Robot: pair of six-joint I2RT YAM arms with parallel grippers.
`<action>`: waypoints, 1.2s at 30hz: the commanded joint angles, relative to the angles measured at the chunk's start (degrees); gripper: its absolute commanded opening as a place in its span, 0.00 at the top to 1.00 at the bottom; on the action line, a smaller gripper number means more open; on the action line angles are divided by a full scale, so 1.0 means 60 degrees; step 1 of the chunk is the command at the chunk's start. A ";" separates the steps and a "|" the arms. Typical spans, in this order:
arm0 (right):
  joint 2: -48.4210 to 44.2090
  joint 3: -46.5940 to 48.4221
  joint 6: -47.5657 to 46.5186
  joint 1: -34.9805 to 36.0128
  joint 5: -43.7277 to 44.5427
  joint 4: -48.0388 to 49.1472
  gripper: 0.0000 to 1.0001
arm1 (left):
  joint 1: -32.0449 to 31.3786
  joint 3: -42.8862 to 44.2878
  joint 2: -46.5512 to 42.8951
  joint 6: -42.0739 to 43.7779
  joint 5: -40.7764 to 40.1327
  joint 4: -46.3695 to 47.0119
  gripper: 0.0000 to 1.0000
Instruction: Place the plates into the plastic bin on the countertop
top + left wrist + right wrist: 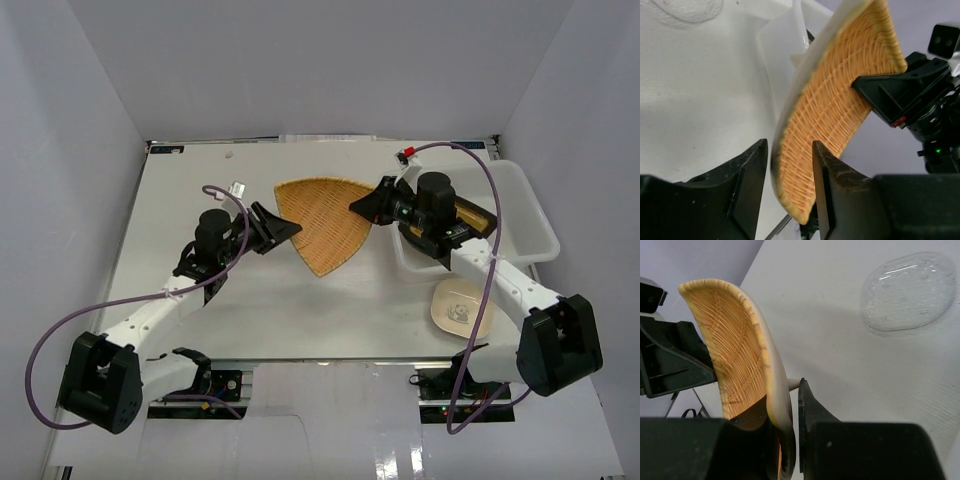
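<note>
Two arms angle inward over the countertop and meet at one plate. My left arm reaches up and to the right. The left gripper straddles the left edge of the orange woven fan-shaped plate, jaws parted with slack on one side. The plate spans the gap between both tools. My right arm crosses in front of the plastic bin, and the right gripper is pinched tight on the plate's right rim. A cream dish lies just beside that arm.

Enclosure: plain pale-grey back wall, left wall and right wall box in the white countertop (matte surface). Light even, diffuse; shadows soft. Glossy white panel along the near edge.
</note>
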 commanded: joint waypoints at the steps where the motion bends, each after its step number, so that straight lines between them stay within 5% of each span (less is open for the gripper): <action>1: -0.0436 0.0121 0.0101 -0.0598 0.0825 0.0401 0.92 | 0.0004 0.1084 0.0496 0.0438 -0.0032 0.0414 0.45; 7: -0.1870 -0.0551 0.1141 -0.4184 0.0489 0.0226 0.92 | 0.0033 0.2197 0.2735 0.1290 -0.1497 -0.0321 0.23; 11: -0.2048 -0.1225 0.1362 -0.6673 0.0022 0.0152 0.92 | 0.0106 0.3965 0.5110 0.1465 -0.1704 -0.0729 0.22; 17: -0.2268 -0.2105 0.0501 -0.7515 0.1012 -0.0418 0.92 | 0.0194 0.5377 0.7365 0.1727 -0.2084 -0.0890 0.22; 19: -0.2050 -0.2004 0.0206 -0.7529 0.1366 -0.0812 0.82 | 0.0253 0.6109 0.7866 0.1860 -0.2084 -0.1138 0.21; 22: -0.2004 -0.1813 -0.0205 -0.7559 0.2070 -0.1311 0.49 | 0.0297 0.7061 0.8745 0.2006 -0.2158 -0.1403 0.21; 23: -0.2077 -0.1754 -0.0336 -0.7559 0.2260 -0.1414 0.27 | 0.0312 0.7252 0.9124 0.2065 -0.2157 -0.1447 0.21; 24: -0.2165 -0.1710 -0.0395 -0.7559 0.2348 -0.1517 0.18 | 0.0341 0.7689 0.9331 0.2094 -0.2157 -0.1491 0.22; 26: -0.2487 -0.1521 -0.0614 -0.7559 0.2612 -0.1838 0.02 | 0.0356 0.8145 0.9683 0.2153 -0.2230 -0.1798 0.24; 30: -0.3480 -0.1299 -0.0937 -0.7530 0.2730 -0.2703 0.02 | 0.0370 0.8674 1.0313 0.2183 -0.2260 -0.1843 0.39; 36: -0.5048 -0.2148 -0.0996 -0.5745 0.2349 -0.3885 0.10 | 0.0400 0.8602 1.0549 0.2109 -0.2289 -0.1639 0.80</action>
